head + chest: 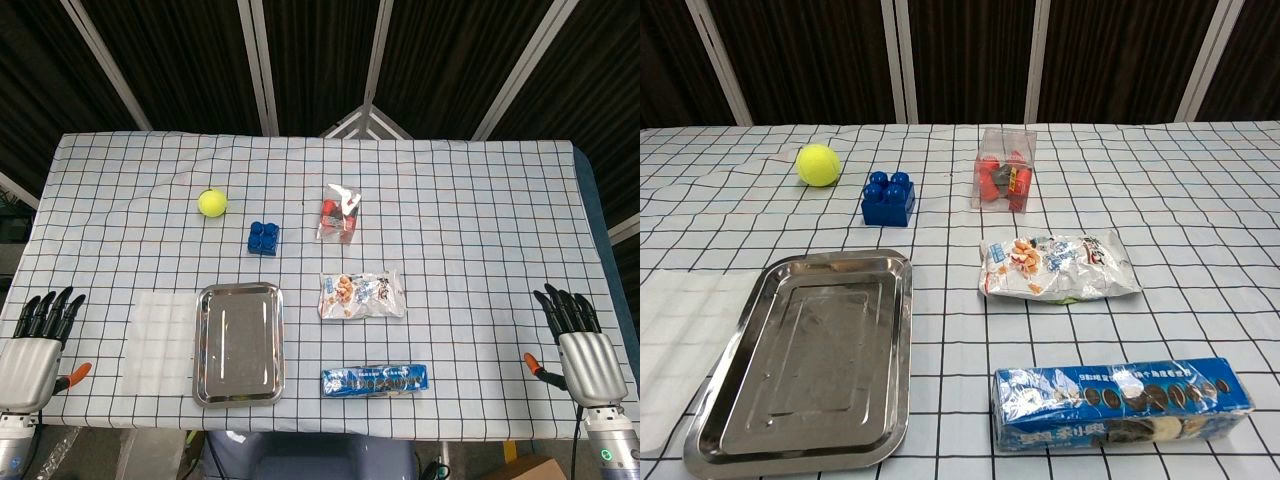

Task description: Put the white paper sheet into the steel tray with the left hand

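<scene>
A white paper sheet (158,343) (685,340) lies flat on the checked cloth, just left of the steel tray (239,343) (810,360). The tray holds nothing. My left hand (38,345) hovers above the table's left front edge, fingers straight and apart, well left of the sheet and holding nothing. At the right front edge my right hand (582,348) hovers the same way, far from the tray. Neither hand shows in the chest view.
A yellow tennis ball (211,203) and a blue brick (263,237) lie behind the tray. Right of the tray sit a clear box of red items (339,213), a snack bag (361,295) and a blue cookie pack (375,379).
</scene>
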{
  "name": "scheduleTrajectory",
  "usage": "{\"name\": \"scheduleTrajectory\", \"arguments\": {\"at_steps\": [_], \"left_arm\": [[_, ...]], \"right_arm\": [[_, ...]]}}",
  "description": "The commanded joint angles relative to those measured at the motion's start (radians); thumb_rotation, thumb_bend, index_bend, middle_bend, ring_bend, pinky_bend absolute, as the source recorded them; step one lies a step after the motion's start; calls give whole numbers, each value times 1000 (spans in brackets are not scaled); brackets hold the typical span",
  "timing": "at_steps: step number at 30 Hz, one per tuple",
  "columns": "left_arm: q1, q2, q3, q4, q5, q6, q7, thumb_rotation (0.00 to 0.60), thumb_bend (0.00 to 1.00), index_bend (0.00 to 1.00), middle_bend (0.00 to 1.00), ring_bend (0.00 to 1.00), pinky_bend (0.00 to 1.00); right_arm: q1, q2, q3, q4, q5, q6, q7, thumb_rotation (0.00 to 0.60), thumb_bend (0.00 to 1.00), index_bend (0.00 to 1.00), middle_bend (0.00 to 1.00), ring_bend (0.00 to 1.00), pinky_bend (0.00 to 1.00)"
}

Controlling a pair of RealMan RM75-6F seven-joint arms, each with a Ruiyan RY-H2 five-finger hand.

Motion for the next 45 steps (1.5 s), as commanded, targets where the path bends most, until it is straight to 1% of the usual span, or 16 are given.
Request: {"name": "scheduleTrajectory", "arguments": {"at_steps": [1, 6, 10, 11, 13, 15, 20, 22, 23, 26, 34, 38, 45], "left_arm": [[0, 0, 1, 0, 1, 0, 1, 600, 71, 0, 0, 0, 0], [-1, 0, 6, 0, 3, -7, 8, 600, 71, 0, 0, 0, 0], [-8, 3, 22, 6, 16, -31, 24, 600, 71, 0, 0, 0, 0], [-11, 6, 28, 10, 19, -42, 29, 600, 72, 15, 0, 0, 0], [-21, 17, 47, 20, 24, -81, 50, 600, 74, 78, 0, 0, 0], [-39, 35, 68, 30, 27, -138, 79, 600, 79, 169, 0, 0, 0], [-95, 94, 116, 26, 24, -295, 144, 600, 88, 287, 0, 0, 0], [-120, 121, 132, 17, 24, -355, 193, 600, 90, 316, 0, 0, 0], [-135, 124, 143, 36, 43, -382, 259, 600, 90, 319, 0, 0, 0], [-144, 115, 140, 36, 39, -400, 308, 600, 97, 319, 0, 0, 0], [-165, 81, 125, 36, 31, -420, 339, 600, 131, 311, 0, 0, 0], [-178, 57, 119, 33, 17, -444, 352, 600, 161, 320, 0, 0, 0], [-199, 11, 117, 31, 14, -474, 380, 600, 182, 341, 0, 0, 0]], "right_arm": [[0, 0, 0, 0, 0, 1, 1, 600, 314, 0, 0, 0, 0], [-2, 1, 0, 0, -2, 5, 3, 600, 314, 0, 0, 0, 0], [-2, 0, -1, 0, -4, 5, 1, 600, 313, 0, 0, 0, 0], [-1, 0, -1, 0, -3, 4, 0, 600, 313, 0, 0, 0, 0], [0, -1, -1, 1, -1, 1, -2, 600, 313, 0, 0, 0, 0], [0, -2, -1, 1, 1, -2, -4, 600, 313, 0, 0, 0, 0], [-2, -1, 1, 1, 3, 3, -1, 600, 314, 0, 0, 0, 0], [-2, -1, 0, 0, 3, 1, -2, 600, 313, 0, 0, 0, 0], [-2, -1, 0, 0, 4, 1, -2, 600, 314, 0, 0, 0, 0], [-3, -1, 2, -2, 5, 3, -2, 600, 313, 0, 0, 0, 0], [-4, -2, 3, -2, 7, 5, -1, 600, 313, 0, 0, 0, 0], [-4, 1, 3, -4, 9, 3, 5, 600, 314, 0, 0, 0, 0], [-4, 2, 2, -4, 5, 4, 10, 600, 313, 0, 0, 0, 0]]}}
